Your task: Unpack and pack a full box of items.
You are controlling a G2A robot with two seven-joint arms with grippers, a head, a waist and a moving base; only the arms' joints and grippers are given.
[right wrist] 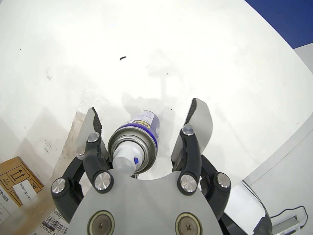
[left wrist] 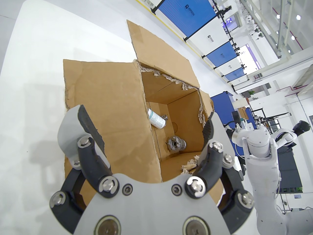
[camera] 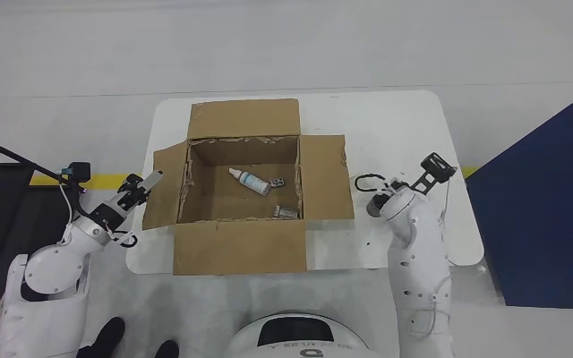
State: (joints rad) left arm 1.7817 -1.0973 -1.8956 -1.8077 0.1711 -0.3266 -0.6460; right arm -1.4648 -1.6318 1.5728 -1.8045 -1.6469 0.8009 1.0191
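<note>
The right claw (right wrist: 144, 108) hangs over the white surface (right wrist: 171, 37) with its fingers spread apart. A blue-and-silver spray can (right wrist: 140, 133) with a clear cap stands between them. It is close to the finger at the left of the frame and has a clear gap to the other.

At the lower left of the top view, the left claw (camera: 143, 185) is also spread apart and holds nothing. It sits at the outer edge of the left flap of the cardboard box (camera: 215, 204).

The box stands open at the middle of the frame, all four flaps folded outward. On its floor a metal fitting (camera: 286, 213) lies in the lower right corner. Farther in, a white bottle (camera: 249, 181) lies on its side near the centre. A small metal part (camera: 278, 183) lies just to the right of the bottle.
</note>
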